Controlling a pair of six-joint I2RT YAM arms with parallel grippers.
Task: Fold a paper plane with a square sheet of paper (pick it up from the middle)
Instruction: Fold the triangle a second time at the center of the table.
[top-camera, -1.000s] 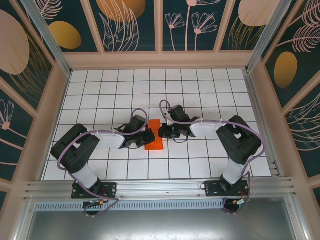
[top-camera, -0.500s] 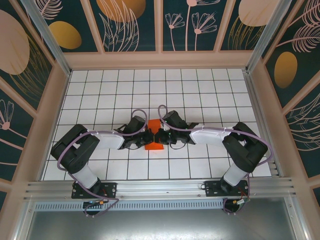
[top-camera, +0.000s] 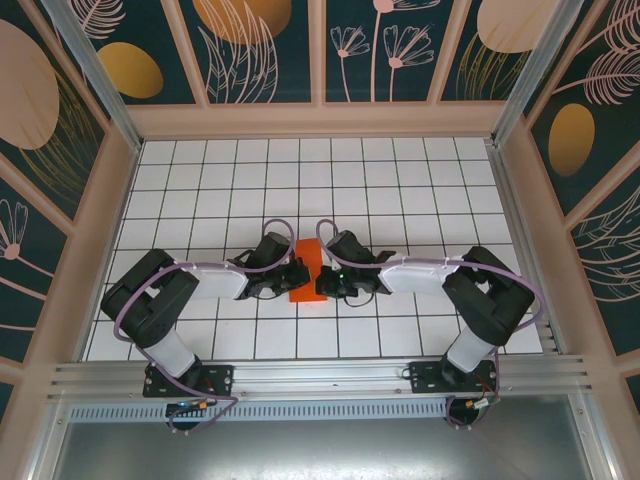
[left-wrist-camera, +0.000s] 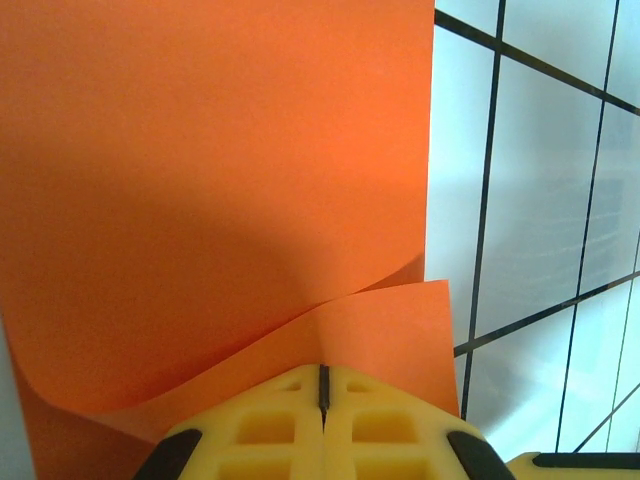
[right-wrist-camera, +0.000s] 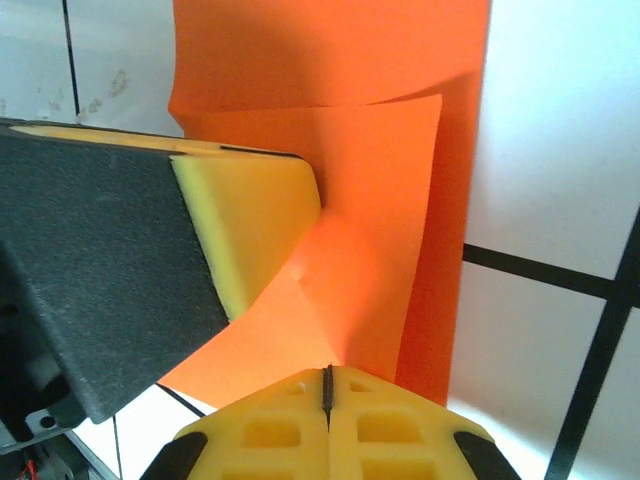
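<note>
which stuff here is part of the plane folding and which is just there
Part of the job: orange paper, partly folded; left gripper and right gripper, both shut, tips at the paper.
Just there: tiled table, patterned walls, metal rail.

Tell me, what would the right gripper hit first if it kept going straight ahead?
The paper: the right gripper, shut, sits at its raised flap and would probably push into that first.

Your right gripper (right-wrist-camera: 327, 392) pinches a lifted flap of the thin orange-red paper sheet (right-wrist-camera: 400, 180) on the white tiled worktop (right-wrist-camera: 550, 150), with the left gripper (right-wrist-camera: 250, 215) and its yellow pad against it.
</note>
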